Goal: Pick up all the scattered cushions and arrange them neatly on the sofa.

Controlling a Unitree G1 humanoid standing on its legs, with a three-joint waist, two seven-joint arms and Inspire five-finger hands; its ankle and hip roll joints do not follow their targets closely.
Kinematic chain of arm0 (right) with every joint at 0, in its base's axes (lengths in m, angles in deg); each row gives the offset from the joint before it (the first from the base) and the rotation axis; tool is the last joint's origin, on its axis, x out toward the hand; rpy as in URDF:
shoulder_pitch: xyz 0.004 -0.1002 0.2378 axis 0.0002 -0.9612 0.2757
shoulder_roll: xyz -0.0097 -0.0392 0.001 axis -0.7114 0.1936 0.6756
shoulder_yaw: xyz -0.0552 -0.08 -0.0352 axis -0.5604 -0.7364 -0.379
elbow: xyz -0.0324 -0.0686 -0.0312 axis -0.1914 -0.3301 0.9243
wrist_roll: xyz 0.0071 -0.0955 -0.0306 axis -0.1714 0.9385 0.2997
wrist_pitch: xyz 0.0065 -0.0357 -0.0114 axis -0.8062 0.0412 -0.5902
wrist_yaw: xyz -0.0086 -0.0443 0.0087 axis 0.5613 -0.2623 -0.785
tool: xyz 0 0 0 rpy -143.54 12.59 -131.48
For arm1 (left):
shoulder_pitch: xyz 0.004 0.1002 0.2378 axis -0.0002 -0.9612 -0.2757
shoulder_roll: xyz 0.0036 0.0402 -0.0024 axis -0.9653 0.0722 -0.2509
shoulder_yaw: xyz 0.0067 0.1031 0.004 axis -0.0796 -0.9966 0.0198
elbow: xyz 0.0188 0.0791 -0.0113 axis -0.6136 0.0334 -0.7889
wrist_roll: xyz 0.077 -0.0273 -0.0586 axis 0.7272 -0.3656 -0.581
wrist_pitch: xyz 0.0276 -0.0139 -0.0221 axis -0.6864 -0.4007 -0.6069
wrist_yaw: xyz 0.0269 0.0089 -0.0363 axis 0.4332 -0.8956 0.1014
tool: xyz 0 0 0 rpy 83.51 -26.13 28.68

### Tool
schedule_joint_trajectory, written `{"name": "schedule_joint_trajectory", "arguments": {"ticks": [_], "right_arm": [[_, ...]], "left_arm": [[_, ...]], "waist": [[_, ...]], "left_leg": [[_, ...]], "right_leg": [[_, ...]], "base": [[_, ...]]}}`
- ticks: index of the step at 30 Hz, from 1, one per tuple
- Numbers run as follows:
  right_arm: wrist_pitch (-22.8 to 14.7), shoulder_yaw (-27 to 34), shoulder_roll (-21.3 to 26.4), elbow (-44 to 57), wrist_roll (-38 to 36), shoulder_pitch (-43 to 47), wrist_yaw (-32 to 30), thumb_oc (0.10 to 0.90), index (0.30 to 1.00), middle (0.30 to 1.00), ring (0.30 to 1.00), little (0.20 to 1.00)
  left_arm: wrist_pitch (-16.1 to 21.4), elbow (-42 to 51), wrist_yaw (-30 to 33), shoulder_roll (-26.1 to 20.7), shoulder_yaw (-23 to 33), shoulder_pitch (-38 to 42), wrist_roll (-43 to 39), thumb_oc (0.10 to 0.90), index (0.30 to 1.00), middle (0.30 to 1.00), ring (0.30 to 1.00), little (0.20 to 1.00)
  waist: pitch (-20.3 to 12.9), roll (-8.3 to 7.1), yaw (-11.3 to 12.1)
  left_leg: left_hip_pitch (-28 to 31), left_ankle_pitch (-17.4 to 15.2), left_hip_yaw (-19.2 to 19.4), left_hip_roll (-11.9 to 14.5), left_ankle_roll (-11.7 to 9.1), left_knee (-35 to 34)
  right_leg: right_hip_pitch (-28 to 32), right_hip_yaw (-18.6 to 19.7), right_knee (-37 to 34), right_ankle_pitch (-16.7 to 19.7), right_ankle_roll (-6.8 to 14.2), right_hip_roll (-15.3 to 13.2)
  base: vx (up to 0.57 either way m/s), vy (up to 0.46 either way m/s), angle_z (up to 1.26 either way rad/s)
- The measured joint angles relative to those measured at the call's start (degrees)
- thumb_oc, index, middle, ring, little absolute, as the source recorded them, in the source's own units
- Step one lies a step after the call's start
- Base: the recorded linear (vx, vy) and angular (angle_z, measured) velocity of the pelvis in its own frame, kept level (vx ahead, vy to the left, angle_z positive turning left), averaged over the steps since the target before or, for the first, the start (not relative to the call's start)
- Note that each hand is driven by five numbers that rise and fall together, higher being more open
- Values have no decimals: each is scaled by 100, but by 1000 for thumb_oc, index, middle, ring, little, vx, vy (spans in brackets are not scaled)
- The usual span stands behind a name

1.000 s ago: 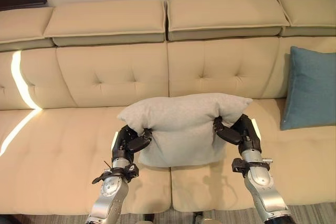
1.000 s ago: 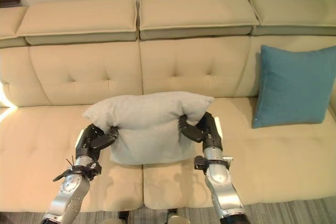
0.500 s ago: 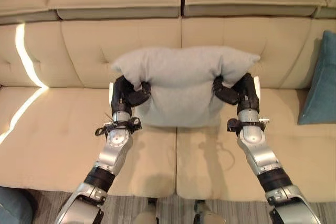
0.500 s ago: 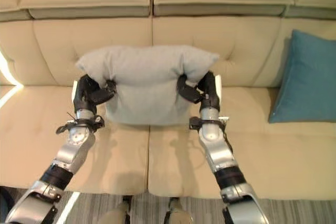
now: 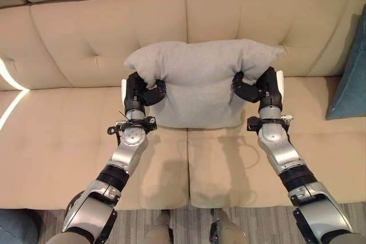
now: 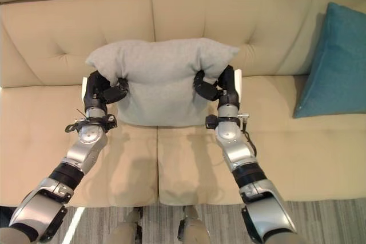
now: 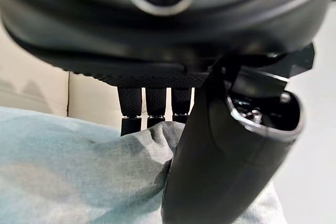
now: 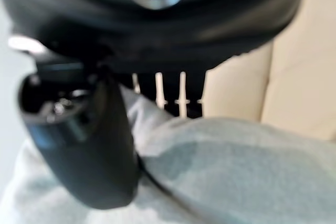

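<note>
Both arms extended forward, roughly parallel, forearms angled slightly inward. Left hand raised at end of left arm, thumb and fingers curled, pinching grey cushion at its left side. Right hand level with left, thumb and fingers curled, pinching cushion's right side. Wrists upright, palms facing each other across cushion.

A cushion stands on the sofa seat against the backrest, between the left hand and right hand. A second cushion leans well to its right.
</note>
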Motion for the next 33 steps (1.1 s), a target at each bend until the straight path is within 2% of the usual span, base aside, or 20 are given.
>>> {"name": "schedule_joint_trajectory", "arguments": {"ticks": [2,3,4,5,6,7,8,12,15,17,18,21,26,30,33], "right_arm": [[0,-64,-4,-43,-38,35,0,400,300,300,300,300],[-2,-76,0,-84,-43,76,3,400,300,300,300,300],[-2,-96,19,-116,-46,115,28,400,300,300,300,300],[-3,-122,14,-165,-44,163,49,400,300,300,300,300],[-3,-219,-3,-214,-46,238,52,500,451,451,451,451],[-4,-215,3,-215,-46,259,51,659,688,688,688,688],[-3,-194,33,-273,-35,256,28,800,900,900,900,900],[-2,-214,46,-415,34,347,30,800,900,900,900,900],[0,-480,480,-515,256,450,221,800,900,900,900,900],[-29,-339,934,-696,327,418,361,800,900,900,900,900],[-30,-265,1000,-745,329,396,391,800,900,900,900,900],[70,230,1244,-958,351,119,406,800,900,900,900,900],[127,824,1320,-980,346,-304,420,800,900,900,900,900],[121,1250,1281,-662,342,-1211,527,800,900,900,900,900],[122,1479,1254,-297,355,-1966,686,800,900,900,900,900]], "left_arm": [[13,-60,-4,-2,10,2,-1,400,300,300,300,300],[25,-95,-10,-15,-5,12,-1,400,300,300,300,300],[91,-190,-14,-14,-34,26,-2,483,425,425,425,425],[112,-236,-14,-34,-41,35,-2,483,425,425,425,425],[114,-265,-14,-118,-41,70,-2,673,709,709,709,709],[114,-273,-14,-155,-45,136,-2,800,900,900,900,900],[115,-333,-24,-184,-160,199,-1,800,900,900,900,900],[116,-440,-149,-371,-206,245,1,800,900,900,900,900],[115,-505,-510,-710,-221,227,19,800,900,900,900,900],[115,-545,-750,-1119,-126,115,60,800,900,900,900,900],[123,-544,-791,-1199,-66,40,104,800,900,900,900,900],[119,-672,-866,-1240,424,-357,107,800,900,900,900,900],[114,-650,-895,-1288,783,-757,18,800,900,900,900,900],[118,50,-1032,-1247,1027,-1786,173,800,900,900,900,900],[110,325,-1150,-1029,1273,-2507,301,800,900,900,900,900]], "waist": [[17,-27,-23],[68,-115,-89],[48,-85,-87],[35,-60,-57],[36,-48,-22],[47,-65,-97],[53,-92,-126],[53,-92,-100],[53,-91,-73],[53,-92,-63],[53,-91,-73],[54,-93,-92],[54,-93,-79],[56,-96,-83],[57,-97,-84]], "left_leg": [[-170,-76,58,-38,-88,360],[-494,-238,76,-176,-105,804],[-354,-197,59,-202,-12,453],[-230,103,75,-157,33,139],[-105,150,167,-63,131,-49],[-166,155,135,-65,134,-45],[-163,156,124,-106,135,-45],[-123,156,134,-147,135,-46],[-122,156,140,-127,134,-46],[-77,161,141,-95,128,-46],[-54,160,142,-90,127,-46],[140,156,132,-100,124,-48],[159,153,123,-89,120,-49],[340,128,124,-77,110,-50],[561,64,125,-78,128,-52]], "right_leg": [[32,3,3,53,-71,-58],[82,46,6,95,-121,-222],[75,88,6,90,-116,-206],[63,142,3,81,-105,-123],[60,168,2,33,-46,-36],[40,137,1,29,-36,-42],[47,133,-1,39,-22,-68],[79,134,-2,26,2,-108],[80,134,-1,9,25,-90],[125,131,-1,9,25,-54],[149,125,-1,7,26,-51],[369,123,-2,-75,130,-61],[411,121,-3,-130,167,-16],[596,127,-4,-170,187,-3],[813,127,-7,-241,182,-5]], "base": [[-15,3,14],[-19,13,22],[0,0,0],[-5,10,-40],[-5,3,-28],[-12,7,-6],[-21,5,18],[-4,1,1],[0,0,0],[24,-6,-1],[56,-12,-2],[18,-4,5],[43,-14,3],[58,-14,0],[58,-20,1]]}}
